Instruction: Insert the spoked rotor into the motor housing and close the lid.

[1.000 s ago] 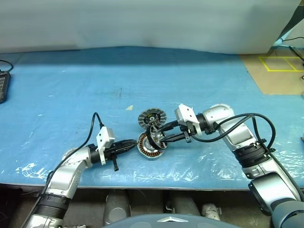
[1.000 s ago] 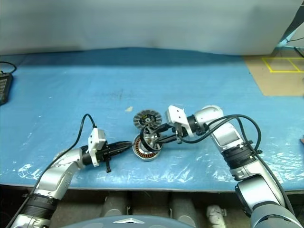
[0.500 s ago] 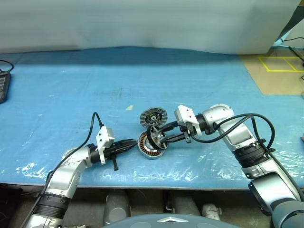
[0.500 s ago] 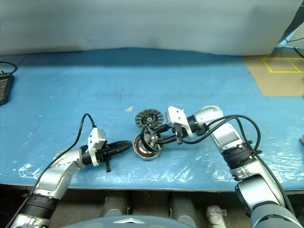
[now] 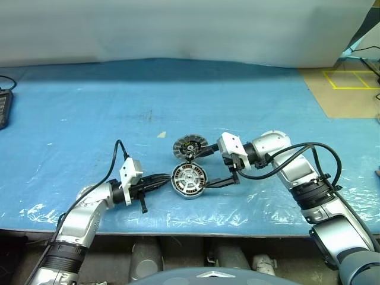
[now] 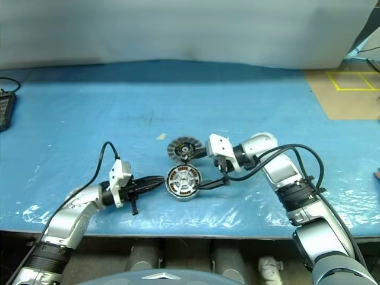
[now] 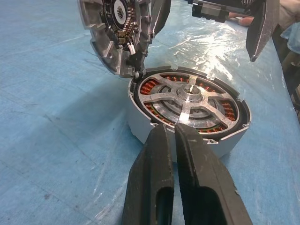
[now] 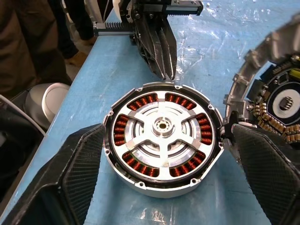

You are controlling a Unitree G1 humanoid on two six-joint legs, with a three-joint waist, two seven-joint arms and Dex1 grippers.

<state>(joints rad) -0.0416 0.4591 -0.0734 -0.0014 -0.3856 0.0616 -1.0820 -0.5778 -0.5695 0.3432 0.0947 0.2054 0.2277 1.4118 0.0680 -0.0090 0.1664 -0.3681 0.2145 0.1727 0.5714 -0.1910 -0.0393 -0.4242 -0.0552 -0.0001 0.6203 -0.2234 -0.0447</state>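
Observation:
The motor housing (image 5: 188, 180) lies flat on the blue table, copper windings showing around its rim. The spoked rotor (image 8: 161, 125) lies level inside it, hub at the centre. The lid (image 5: 189, 146), a slotted silver disc, stands tilted against the housing's far edge. My right gripper (image 5: 199, 171) is open, with one finger on each side of the housing and clear of the rotor. My left gripper (image 5: 168, 178) is shut and empty, its tips at the housing's left wall (image 7: 140, 124).
A black device (image 5: 5, 107) lies at the table's far left edge. Yellow tape (image 5: 350, 79) marks a tan patch at the table's back right corner. A person in dark clothing (image 8: 28, 47) stands at the table's side. The table's front edge runs beneath my arms.
My right gripper has opened. The rotor, held tilted over the housing before, now lies flat inside it. Neither arm has moved.

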